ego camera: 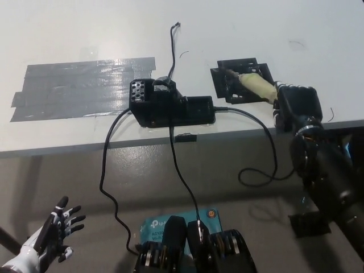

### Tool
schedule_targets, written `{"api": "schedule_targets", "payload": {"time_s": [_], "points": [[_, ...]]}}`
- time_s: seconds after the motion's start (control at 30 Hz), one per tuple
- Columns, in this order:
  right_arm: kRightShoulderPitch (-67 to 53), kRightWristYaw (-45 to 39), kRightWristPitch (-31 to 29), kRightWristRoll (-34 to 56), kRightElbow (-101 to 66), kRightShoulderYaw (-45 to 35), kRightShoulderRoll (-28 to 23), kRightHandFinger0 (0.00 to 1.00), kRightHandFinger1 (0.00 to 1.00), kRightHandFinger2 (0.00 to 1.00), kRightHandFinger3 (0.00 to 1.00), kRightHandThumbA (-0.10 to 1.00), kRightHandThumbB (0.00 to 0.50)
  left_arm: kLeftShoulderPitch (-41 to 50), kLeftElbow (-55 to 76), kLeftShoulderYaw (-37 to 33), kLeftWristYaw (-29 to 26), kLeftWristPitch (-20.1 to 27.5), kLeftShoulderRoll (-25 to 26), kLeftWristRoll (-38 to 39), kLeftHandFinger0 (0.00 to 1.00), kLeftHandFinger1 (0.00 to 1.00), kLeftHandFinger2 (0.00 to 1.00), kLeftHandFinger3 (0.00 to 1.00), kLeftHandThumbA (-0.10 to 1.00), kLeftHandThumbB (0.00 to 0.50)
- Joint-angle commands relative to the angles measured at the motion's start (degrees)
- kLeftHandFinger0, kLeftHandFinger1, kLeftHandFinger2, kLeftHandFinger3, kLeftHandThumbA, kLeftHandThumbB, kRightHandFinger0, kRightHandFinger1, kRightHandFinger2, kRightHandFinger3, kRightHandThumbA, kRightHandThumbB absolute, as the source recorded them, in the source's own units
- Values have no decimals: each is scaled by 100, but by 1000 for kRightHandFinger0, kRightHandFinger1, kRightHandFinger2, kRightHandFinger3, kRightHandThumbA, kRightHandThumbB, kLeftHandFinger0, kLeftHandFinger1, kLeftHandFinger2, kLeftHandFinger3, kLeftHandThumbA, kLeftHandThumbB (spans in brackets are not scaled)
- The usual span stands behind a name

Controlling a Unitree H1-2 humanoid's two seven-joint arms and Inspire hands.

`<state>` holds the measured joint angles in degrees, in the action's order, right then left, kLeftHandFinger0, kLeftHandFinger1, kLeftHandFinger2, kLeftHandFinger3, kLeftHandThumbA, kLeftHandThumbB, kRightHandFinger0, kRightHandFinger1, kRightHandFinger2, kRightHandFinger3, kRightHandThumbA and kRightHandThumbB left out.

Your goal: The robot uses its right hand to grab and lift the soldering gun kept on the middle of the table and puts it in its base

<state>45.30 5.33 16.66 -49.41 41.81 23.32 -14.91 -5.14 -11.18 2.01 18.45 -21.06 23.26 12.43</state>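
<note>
Right of centre in the frame, we see the cream-handled soldering gun (254, 84) lying slanted across its flat black base (241, 80) on the white desk (227, 28). Its pale, rounded handle runs from the upper left of the base down to the right, and its tip end rests over the base's inner part; the metal tip itself is too dark against the base for us to make out. The black right robot hand (296, 105) is clenched around the rear end of the handle, which hides that end. A thin black cord (267, 148) loops down off the desk edge below the hand, and we cannot tell where it meets the tool.

At frame centre sits a black box-shaped unit (168, 105) with cables trailing from it, and a broad patch of grey tape (79, 88) covers the desk at the upper left.

At the lower left corner, the white left robot hand (48, 239) rests below the desk, released, fingers spread, and partly cut off by the frame edge.
</note>
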Motion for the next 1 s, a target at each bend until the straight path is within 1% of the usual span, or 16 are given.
{"api": "schedule_targets", "payload": {"time_s": [0.0,0.03,0.07,0.13,0.17,0.2,0.33,0.53,0.6,0.7,0.73,0.8,0.83,0.9,0.93,0.97], "points": [[-2,498,-604,412,-202,-292,-210,0,238,566,159,-99,0,-127,6,91,102,175,206,-40,1000,1000,1000,1000,1000,237],[-14,540,-681,423,-196,-306,-215,0,287,632,188,-100,0,-114,6,95,94,170,201,-43,1000,1000,1000,1000,1000,236],[-16,463,-712,467,-236,-335,-242,0,380,696,276,-100,0,-114,-4,91,82,176,196,-62,1000,1000,1000,1000,1000,246],[-31,507,-900,474,-284,-341,-299,0,371,671,438,-100,0,-79,30,71,68,201,210,-118,1000,1000,1000,1000,1000,251],[-73,500,-1092,554,-424,-388,-360,0,380,684,456,-100,0,-71,42,90,60,178,202,-105,1000,1000,1000,1000,1000,243],[-89,470,-1171,569,-536,-392,-414,0,388,694,467,-100,4,-81,40,90,48,172,202,-120,1000,1000,1000,1000,1000,230],[-105,309,-1491,700,-803,-409,-590,0,373,679,469,-100,0,-81,20,110,35,223,201,-157,1000,1000,1000,1000,1000,256],[-104,-41,-1800,1009,-1169,-500,-812,0,339,628,377,-100,0,-80,79,127,16,181,206,-193,1000,1000,1000,1000,1000,251],[-92,-97,-1962,1031,-1227,-467,-894,6,307,521,334,-100,7,-71,88,123,24,206,223,-220,1000,1000,1000,1000,1000,252],[32,-146,-2429,1014,-1156,-340,-1105,0,169,267,163,-100,2,-67,105,159,43,166,228,-198,1000,1000,1000,1000,1000,242],[55,-194,-2528,989,-1222,-302,-1191,62,194,222,147,-100,0,-75,118,164,39,135,223,-203,1000,1000,1000,1000,1000,242],[96,-253,-2656,982,-1348,-294,-1319,0,4,48,40,-100,18,-114,59,164,57,170,219,-220,1000,1000,1000,1000,1000,255],[107,-273,-2703,994,-1383,-294,-1353,0,1,84,25,-100,13,-118,39,166,67,185,216,-223,1000,1000,1000,1000,1000,255],[169,-376,-2814,987,-1385,-262,-1431,0,44,415,44,-100,0,-138,-15,185,111,186,224,-189,1000,1000,1000,1000,1000,260],[213,-420,-2960,884,-1433,-177,-1535,0,105,588,105,-100,0,-131,5,170,94,195,219,-220,1000,1000,1000,1000,1000,231],[218,-429,-2985,873,-1438,-170,-1548,0,213,675,191,-100,0,-130,7,170,94,196,218,-225,1000,1000,1000,1000,1000,230]]}}
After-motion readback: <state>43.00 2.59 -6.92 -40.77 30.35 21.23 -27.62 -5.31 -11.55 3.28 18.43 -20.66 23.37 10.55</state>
